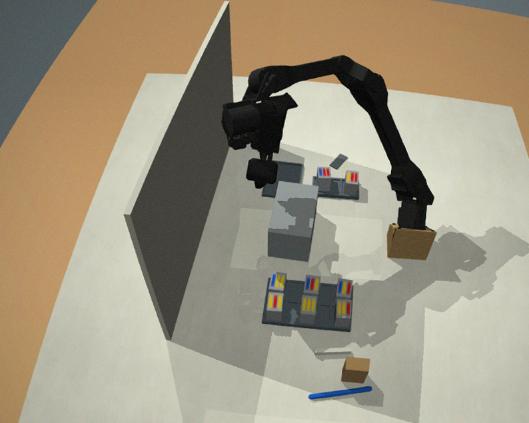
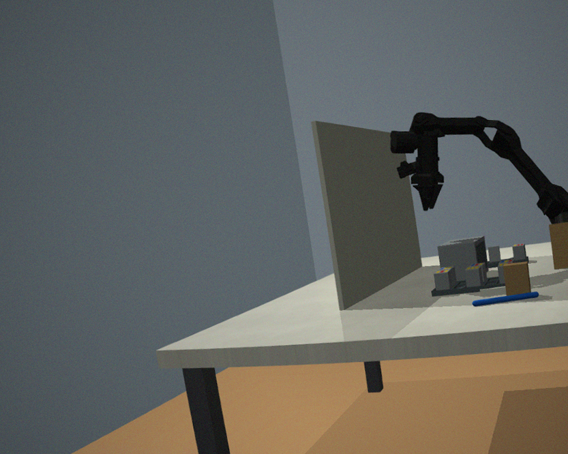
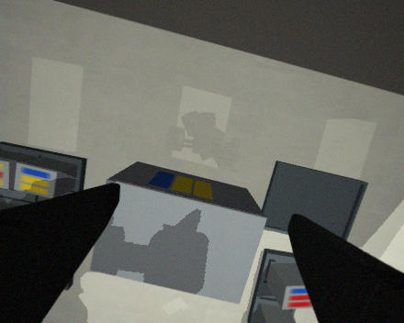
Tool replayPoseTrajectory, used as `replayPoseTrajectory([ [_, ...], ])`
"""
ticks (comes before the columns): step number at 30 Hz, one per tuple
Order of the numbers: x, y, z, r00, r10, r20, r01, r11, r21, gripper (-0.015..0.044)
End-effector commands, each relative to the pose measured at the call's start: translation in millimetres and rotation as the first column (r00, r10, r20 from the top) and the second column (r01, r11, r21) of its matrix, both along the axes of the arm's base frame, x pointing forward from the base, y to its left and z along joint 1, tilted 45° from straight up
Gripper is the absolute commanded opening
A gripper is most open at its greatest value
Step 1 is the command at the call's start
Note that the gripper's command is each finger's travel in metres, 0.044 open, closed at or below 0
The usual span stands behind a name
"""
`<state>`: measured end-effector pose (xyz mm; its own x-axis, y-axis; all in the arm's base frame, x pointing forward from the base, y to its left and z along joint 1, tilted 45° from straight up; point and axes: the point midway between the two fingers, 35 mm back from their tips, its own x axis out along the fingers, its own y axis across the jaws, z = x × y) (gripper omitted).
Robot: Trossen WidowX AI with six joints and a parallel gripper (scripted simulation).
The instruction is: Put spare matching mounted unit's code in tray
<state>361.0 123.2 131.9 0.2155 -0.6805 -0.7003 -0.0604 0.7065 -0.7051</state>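
Observation:
The mounted unit [image 1: 289, 246] [image 2: 450, 255] [image 3: 234, 250] is a large grey box. Its dark back, facing the tall panel, shows a code [image 3: 182, 184] in the wrist view: one blue and two yellow blocks, blue at the image's left. A spare [image 1: 277, 281] [image 3: 36, 180] with one blue and two yellow stripes stands in the near rack's far left corner in the top view. The tray [image 1: 290, 173] [image 3: 321, 193] is shallow, dark and empty, beyond the unit. My gripper [image 1: 260, 182] [image 2: 429, 208] [image 3: 205, 206] is open and empty, high above the table near the unit and panel.
The tall panel [image 1: 185, 165] [image 2: 367, 220] stands beside the unit. The near rack [image 1: 291, 321] holds several other spares; a far rack [image 1: 335, 194] holds two. A wooden block [image 1: 355, 369] [image 2: 517, 278], a blue rod [image 1: 340, 393] [image 2: 505, 299] and a pale strip [image 1: 332, 352] lie in front of the near rack.

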Motion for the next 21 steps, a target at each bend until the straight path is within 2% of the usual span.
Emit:
replayPoseTrajectory([
  [1,2.8,6.0,-3.1,0.998,-0.065,-0.002,0.065,0.996,0.058,0.0440],
  [21,2.5,7.4,-5.2,0.999,-0.052,-0.015,0.053,0.997,0.055,0.0440],
])
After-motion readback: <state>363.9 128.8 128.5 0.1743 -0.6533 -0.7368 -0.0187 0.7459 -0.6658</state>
